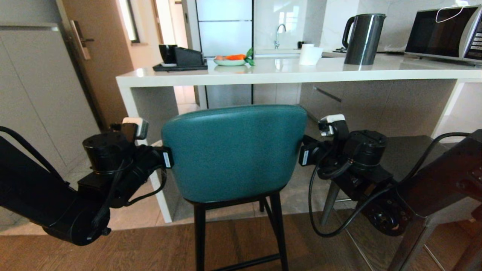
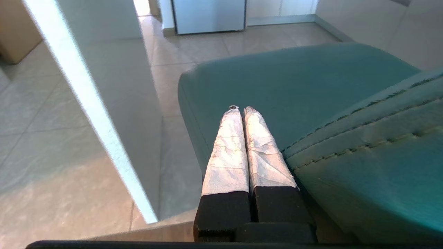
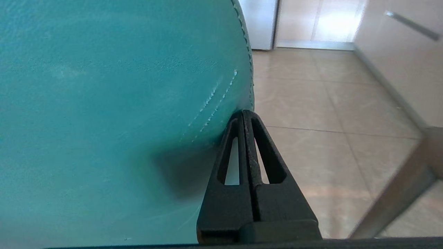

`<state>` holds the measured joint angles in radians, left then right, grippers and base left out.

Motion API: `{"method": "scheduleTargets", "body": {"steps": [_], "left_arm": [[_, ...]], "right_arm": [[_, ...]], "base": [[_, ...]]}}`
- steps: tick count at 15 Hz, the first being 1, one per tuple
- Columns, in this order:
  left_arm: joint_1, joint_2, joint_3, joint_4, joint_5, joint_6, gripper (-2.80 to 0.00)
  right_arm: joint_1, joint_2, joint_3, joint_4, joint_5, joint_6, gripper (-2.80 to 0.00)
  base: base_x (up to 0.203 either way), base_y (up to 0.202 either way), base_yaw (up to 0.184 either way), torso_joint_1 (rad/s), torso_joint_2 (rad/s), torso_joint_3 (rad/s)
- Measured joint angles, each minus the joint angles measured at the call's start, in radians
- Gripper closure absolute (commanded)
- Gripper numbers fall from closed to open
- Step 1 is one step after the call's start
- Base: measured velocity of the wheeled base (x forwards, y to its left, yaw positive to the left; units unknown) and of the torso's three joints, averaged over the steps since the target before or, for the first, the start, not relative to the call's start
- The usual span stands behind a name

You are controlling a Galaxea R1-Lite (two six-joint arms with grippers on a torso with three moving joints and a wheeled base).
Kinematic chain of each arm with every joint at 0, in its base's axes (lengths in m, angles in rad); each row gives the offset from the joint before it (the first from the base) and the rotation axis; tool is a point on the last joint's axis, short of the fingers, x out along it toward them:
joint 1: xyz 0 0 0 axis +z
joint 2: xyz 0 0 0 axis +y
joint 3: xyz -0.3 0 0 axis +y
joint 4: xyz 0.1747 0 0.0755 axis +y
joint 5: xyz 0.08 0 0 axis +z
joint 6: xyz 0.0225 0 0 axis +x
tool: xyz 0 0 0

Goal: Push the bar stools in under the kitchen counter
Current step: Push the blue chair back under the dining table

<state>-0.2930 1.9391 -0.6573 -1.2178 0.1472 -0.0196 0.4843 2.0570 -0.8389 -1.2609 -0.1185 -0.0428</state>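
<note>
Head view shows the teal leather bar stool with a rounded back and thin black legs [image 1: 234, 150] standing at the long white glossy stone-topped kitchen counter [image 1: 286, 73], its seat already under the slab. On either side of the backrest sits a gripper: the left gripper [image 2: 241, 110], its white-wrapped fingers [image 2: 226, 148] clenched together on nothing, lies against the stool's left edge, and the right gripper [image 3: 244, 112], black fingers pressed together, touches the right edge. A boxy dark grey stool [image 1: 410, 150] stands to the right, partly behind the right arm
</note>
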Motion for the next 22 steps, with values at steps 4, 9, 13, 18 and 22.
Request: {"method": "scheduleTargets", "body": {"steps": [4, 9, 13, 18, 22], "left_arm": [[0.005, 0.003, 0.080, -0.088, -0.002, -0.001, 0.00], [0.004, 0.010, 0.109, -0.091, 0.004, -0.003, 0.00], [-0.001, 0.004, 0.126, -0.094, 0.009, 0.000, 0.00], [0.003, 0.001, 0.147, -0.095, 0.011, 0.000, 0.00], [0.003, -0.005, 0.160, -0.095, 0.011, 0.000, 0.00]], "right_arm": [[-0.035, -0.003, 0.010, -0.003, 0.009, 0.001, 0.00], [-0.135, -0.011, 0.019, -0.011, 0.018, 0.002, 0.00], [-0.153, -0.016, 0.021, -0.013, 0.023, 0.020, 0.00], [-0.156, -0.007, -0.018, -0.008, 0.046, 0.028, 0.00], [-0.163, 0.038, -0.094, 0.007, 0.053, 0.026, 0.00]], "base": [[0.000, 0.000, 0.000, 0.000, 0.00, 0.000], [0.000, 0.000, 0.000, 0.000, 0.00, 0.000], [0.000, 0.000, 0.000, 0.000, 0.00, 0.000], [0.000, 0.000, 0.000, 0.000, 0.00, 0.000], [0.000, 0.000, 0.000, 0.000, 0.00, 0.000]]}}
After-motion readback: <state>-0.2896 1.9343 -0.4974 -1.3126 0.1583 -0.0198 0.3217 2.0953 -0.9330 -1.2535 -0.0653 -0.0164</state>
